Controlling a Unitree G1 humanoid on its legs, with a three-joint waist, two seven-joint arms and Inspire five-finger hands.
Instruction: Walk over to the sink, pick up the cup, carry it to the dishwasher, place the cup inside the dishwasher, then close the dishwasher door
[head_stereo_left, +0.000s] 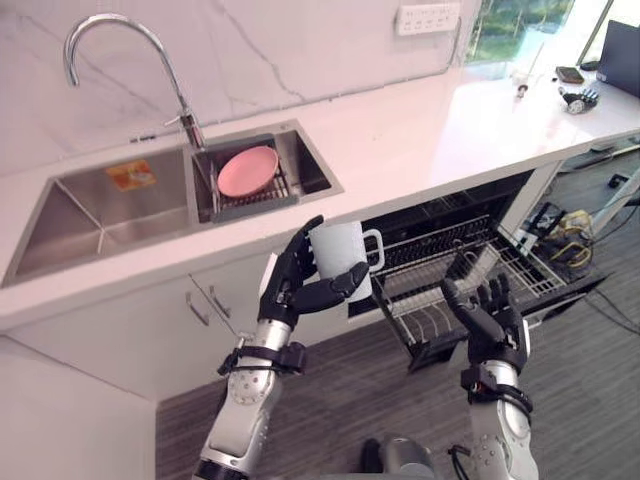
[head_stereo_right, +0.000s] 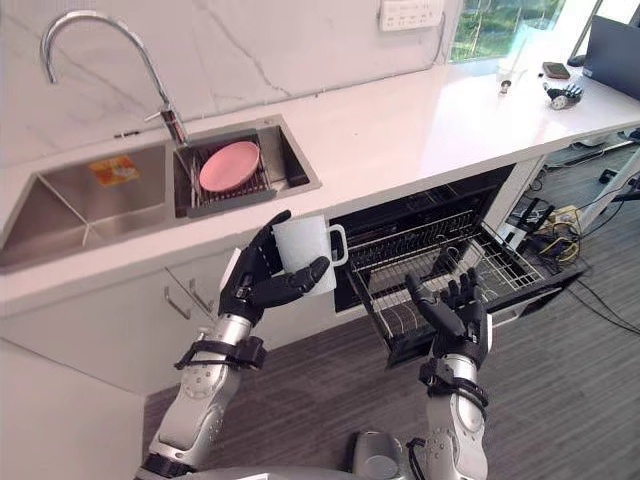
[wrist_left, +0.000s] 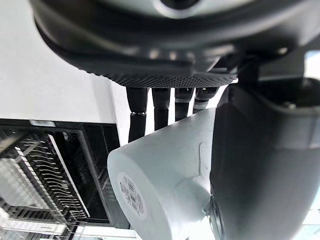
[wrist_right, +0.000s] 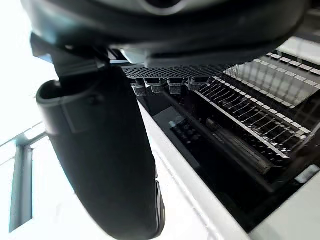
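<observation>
Step in hand: the robot is carrying the cup (head_stereo_left: 340, 255) toward the dishwasher (head_stereo_left: 450, 215), by my reading; the placing is not yet done.
Cup: it is hanging roughly upright in the air just left of the dishwasher's open front, handle pointing toward the dishwasher.
Left hand (head_stereo_left: 295, 280): it is clamping the cup, fingers wrapping one side and the thumb pressing the other.
Right hand (head_stereo_left: 490, 315): it is hovering over the dishwasher's pulled-out rack (head_stereo_left: 420, 262), fingers spread and holding nothing.
Doing it well: the left hand should be moving across over the rack and lowering the cup between the wires before loosening.
Risk: the right hand is occupying space above the rack; it should be moving aside, ready for the door (head_stereo_left: 432, 352) standing upright at the rack's outer end.
</observation>
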